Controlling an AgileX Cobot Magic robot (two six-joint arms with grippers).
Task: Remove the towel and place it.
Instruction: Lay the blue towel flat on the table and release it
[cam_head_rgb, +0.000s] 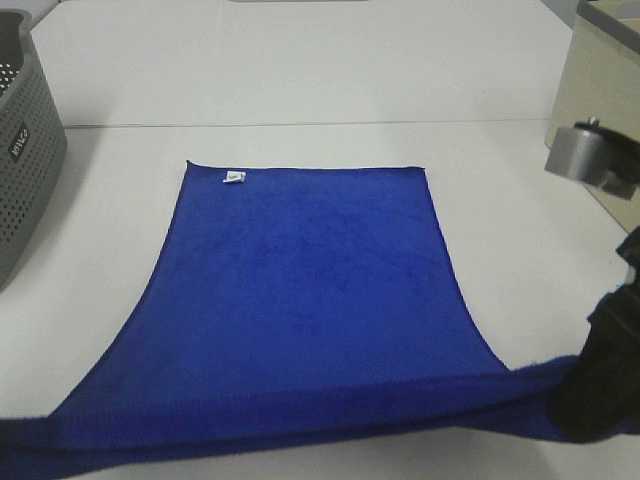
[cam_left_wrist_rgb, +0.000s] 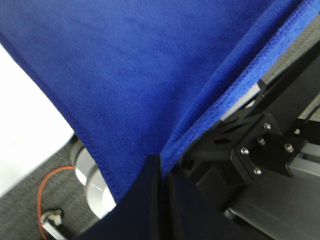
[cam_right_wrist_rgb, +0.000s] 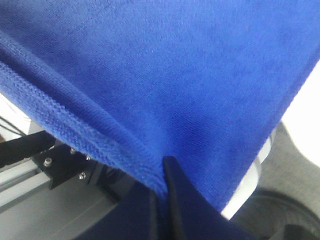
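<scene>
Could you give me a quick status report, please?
Left hand and right hand shut on towel near edge. Far end flat on table. Basket left, apart.

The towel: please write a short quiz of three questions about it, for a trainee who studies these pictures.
1. True or false: the towel lies folded inside the grey basket.
2. The white tag sits near which part of the towel? A: the far edge. B: the near edge. C: the centre.
3. Fill in: the left gripper and the right gripper are both ____ on the towel's near edge.
Key: 1 false; 2 A; 3 shut.
</scene>
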